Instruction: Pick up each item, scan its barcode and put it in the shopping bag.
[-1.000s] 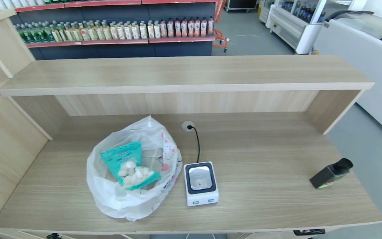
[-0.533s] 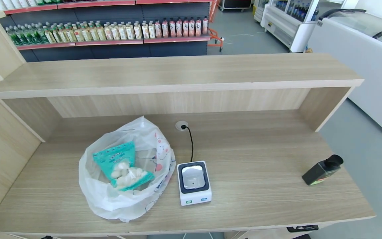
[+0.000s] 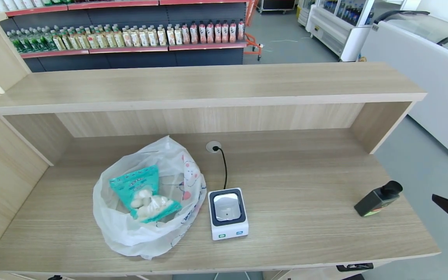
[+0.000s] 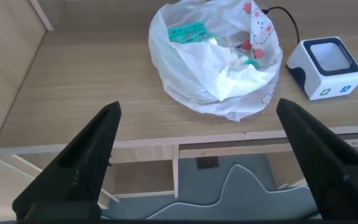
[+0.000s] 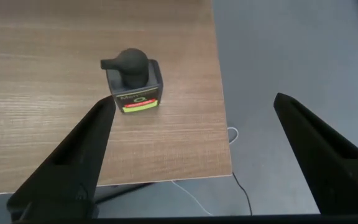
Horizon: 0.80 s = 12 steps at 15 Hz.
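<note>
The surface (image 3: pixel 305 182) is pale wood-grain board, matt and smooth, with fine straight streaks; the shopping bag (image 3: pixel 123 233) is thin whitish plastic film, half see-through, crumpled, with a soft sheen on its folds; the teal packet (image 3: pixel 134 184) inside it is glossy film with a clear window; the scanner (image 3: pixel 228 231) has a smooth white plastic body and a shiny, mirror-like pane on top; its cable (image 3: pixel 224 167) is dull black; the bottle (image 3: pixel 375 200) is dark matt plastic with a smooth label; the fingers (image 4: pixel 79 168) of the left hand (image 4: pixel 199 107) and of the right hand (image 5: pixel 194 101) look matt black.
</note>
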Motion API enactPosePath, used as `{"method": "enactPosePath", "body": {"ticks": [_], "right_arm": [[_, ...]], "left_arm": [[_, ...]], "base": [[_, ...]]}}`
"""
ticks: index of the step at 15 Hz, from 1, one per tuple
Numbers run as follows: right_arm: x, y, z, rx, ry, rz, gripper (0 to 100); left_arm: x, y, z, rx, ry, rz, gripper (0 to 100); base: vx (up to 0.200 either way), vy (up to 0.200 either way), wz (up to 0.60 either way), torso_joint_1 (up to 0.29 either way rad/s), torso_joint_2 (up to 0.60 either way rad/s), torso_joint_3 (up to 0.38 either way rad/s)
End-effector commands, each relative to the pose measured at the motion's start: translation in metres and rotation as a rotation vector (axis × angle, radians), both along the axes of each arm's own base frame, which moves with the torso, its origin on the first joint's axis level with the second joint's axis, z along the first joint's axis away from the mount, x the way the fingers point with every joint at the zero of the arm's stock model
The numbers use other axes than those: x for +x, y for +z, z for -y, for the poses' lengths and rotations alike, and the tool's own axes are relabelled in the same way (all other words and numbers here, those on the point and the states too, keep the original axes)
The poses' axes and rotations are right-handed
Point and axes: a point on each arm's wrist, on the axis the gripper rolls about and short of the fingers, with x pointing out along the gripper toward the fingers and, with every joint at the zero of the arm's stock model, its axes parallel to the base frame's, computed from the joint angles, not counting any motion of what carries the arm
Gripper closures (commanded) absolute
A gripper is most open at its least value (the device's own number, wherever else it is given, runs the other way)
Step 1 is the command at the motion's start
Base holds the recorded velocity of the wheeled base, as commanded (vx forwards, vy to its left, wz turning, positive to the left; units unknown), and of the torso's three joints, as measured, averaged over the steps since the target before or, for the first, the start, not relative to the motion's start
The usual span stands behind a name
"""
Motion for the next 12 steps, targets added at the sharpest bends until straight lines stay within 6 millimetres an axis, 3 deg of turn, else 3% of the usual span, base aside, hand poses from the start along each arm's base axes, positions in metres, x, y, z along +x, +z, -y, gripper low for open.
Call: {"method": "enactPosePath", "body": {"ticks": [1,6,12], "right_arm": [[0.003,-0.02,0.013,0.054,-0.051,-0.087,0],[0.002,-0.022,0.014,0.061,-0.061,-0.098,0],[0.019,-0.035,0.024,0.099,-0.018,-0.14,0]], "left_arm": [[0.0,0.0,0.0,0.0,-0.001,-0.001,0],[0.0,0.0,0.0,0.0,-0.001,-0.001,0],[0.0,0.0,0.0,0.0,0.0,0.001,0]], "base": [[0.0,0.0,0.0,0.0,0.0,0.0],[0.0,0.0,0.0,0.0,0.0,0.0],[0.0,0.0,0.0,0.0,0.0,0.0]]}}
